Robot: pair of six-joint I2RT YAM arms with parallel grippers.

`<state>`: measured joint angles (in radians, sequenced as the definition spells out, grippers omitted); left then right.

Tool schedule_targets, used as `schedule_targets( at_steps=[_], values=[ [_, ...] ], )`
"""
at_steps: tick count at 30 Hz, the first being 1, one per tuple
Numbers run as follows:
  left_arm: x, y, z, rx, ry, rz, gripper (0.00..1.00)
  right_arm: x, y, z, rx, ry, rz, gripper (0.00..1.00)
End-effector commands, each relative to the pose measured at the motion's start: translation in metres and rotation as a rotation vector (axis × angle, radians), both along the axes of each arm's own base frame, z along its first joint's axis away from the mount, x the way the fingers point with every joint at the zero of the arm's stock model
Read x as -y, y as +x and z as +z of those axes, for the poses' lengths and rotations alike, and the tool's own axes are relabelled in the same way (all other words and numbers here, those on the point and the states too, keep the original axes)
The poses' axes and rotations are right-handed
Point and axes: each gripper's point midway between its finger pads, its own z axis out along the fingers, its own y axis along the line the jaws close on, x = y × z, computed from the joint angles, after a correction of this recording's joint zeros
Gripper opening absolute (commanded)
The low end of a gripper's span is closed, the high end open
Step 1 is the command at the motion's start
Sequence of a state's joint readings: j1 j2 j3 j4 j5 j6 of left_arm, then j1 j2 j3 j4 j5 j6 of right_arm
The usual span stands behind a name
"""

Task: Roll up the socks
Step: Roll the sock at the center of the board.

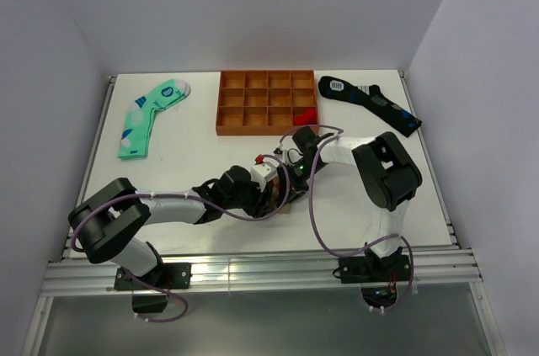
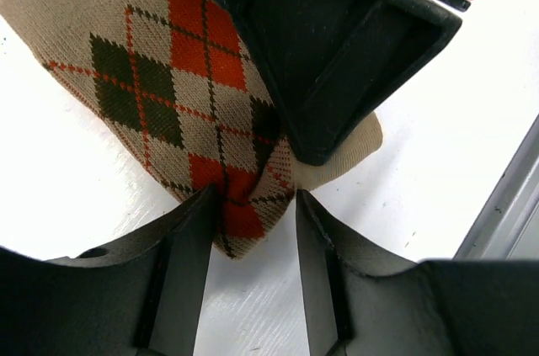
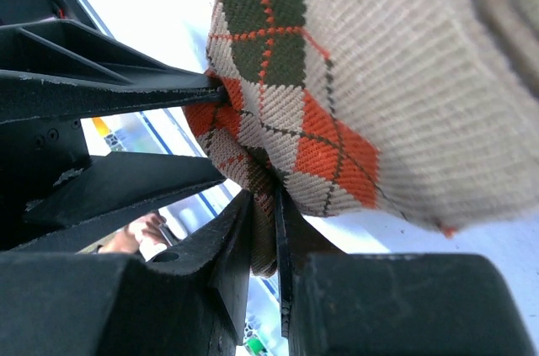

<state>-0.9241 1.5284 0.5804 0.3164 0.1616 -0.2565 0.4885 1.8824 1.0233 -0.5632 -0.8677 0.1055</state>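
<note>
Desk (image 1: 202, 154): white, walled on three sides, with a metal rail (image 1: 253, 272) along the near edge.

Left arm (image 1: 160, 204) and right arm (image 1: 383, 171): both reach in to the near middle of the desk. Your wrists are packed close together there, with a purple cable (image 1: 316, 213) looping around them.

Tray (image 1: 268, 130): orange, with compartments, at the far middle. It is well apart from the work.

Mint-green sock (image 1: 150, 116) lies flat at far left and the black sock (image 1: 370, 102) at far right. Neither is in play.

Argyle sock (image 2: 168, 78): it sits under your two wrists, mostly hidden from above. The wrist views show a broad flat stretch and one end gathered into a bunched corner.

Left jaws: part-way closed, closing around that bunched corner but not pinching it yet.

Right jaws: nearly pressed together on a thin edge of the same end of the sock, right beside the left pair.

Progress, as I judge it: early. You have one end gathered and gripped by the right pair only, but no wound turns are visible. Most of the length is unrolled, so nearly all of the rolling is left.

Room: there is open desk toward the tray and out to the left. The near rail is close in the left wrist view, so roll away from it. Your tightest spot is between your own wrists.
</note>
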Motion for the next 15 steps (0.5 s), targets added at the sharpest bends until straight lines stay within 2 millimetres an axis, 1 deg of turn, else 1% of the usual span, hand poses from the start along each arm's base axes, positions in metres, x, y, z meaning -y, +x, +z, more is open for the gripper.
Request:
schedule_targets(
  at_steps=[1, 6, 9, 13, 15],
  values=[
    [0.003, 0.004, 0.009, 0.013, -0.004, 0.001, 0.48, -0.003, 0.014, 0.017, 0.054, 0.042, -0.005, 0.20],
    [0.006, 0.003, 0.005, -0.002, -0.001, -0.005, 0.45, -0.002, 0.015, 0.015, 0.057, 0.031, -0.009, 0.21],
    [0.005, 0.000, 0.004, -0.022, -0.005, -0.003, 0.40, -0.002, 0.015, 0.015, 0.056, 0.034, -0.010, 0.20],
    [0.005, -0.004, 0.003, -0.054, -0.023, 0.007, 0.38, -0.004, 0.016, 0.014, 0.052, 0.039, -0.012, 0.21],
    [0.006, -0.005, -0.002, -0.074, -0.014, 0.015, 0.35, -0.004, 0.017, 0.015, 0.051, 0.042, -0.013, 0.20]
  ],
)
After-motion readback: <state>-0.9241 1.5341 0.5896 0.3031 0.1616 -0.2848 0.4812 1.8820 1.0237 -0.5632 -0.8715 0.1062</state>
